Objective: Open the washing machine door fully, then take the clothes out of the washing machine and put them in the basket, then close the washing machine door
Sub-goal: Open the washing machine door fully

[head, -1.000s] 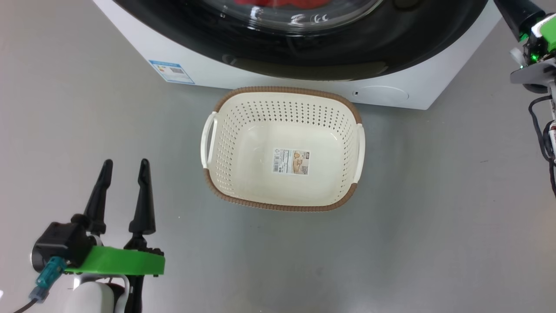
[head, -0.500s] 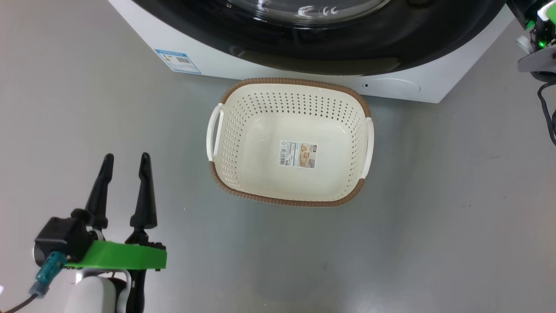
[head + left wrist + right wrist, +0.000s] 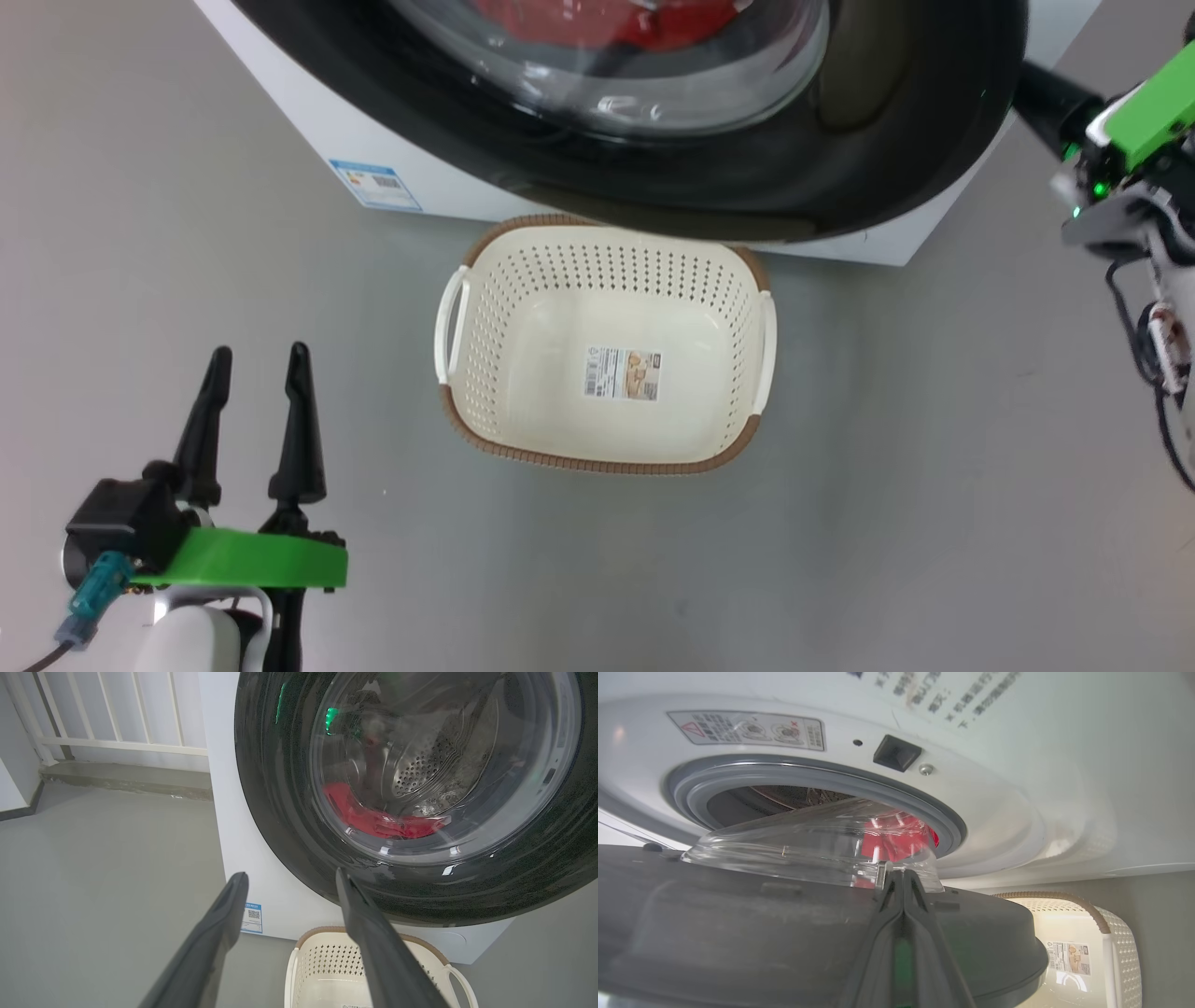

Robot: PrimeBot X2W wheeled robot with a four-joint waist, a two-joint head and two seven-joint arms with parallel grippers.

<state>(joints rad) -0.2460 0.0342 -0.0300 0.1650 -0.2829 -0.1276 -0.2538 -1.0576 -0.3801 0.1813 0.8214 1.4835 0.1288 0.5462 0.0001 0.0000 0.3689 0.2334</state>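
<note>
Here, right hand [image 3: 897, 875] pinched closed behind ajar washing machine door [image 3: 738, 914], left hand [image 3: 260, 355] spread, empty.

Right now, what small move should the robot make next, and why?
Probably sweep the shut right pincer outward to swing the washing machine door wider. Its tips lie at the door's inner face. The door stands only partly open, its glass bowl half across the drum mouth. The red clothes lie inside, and the basket waits empty below.
</note>
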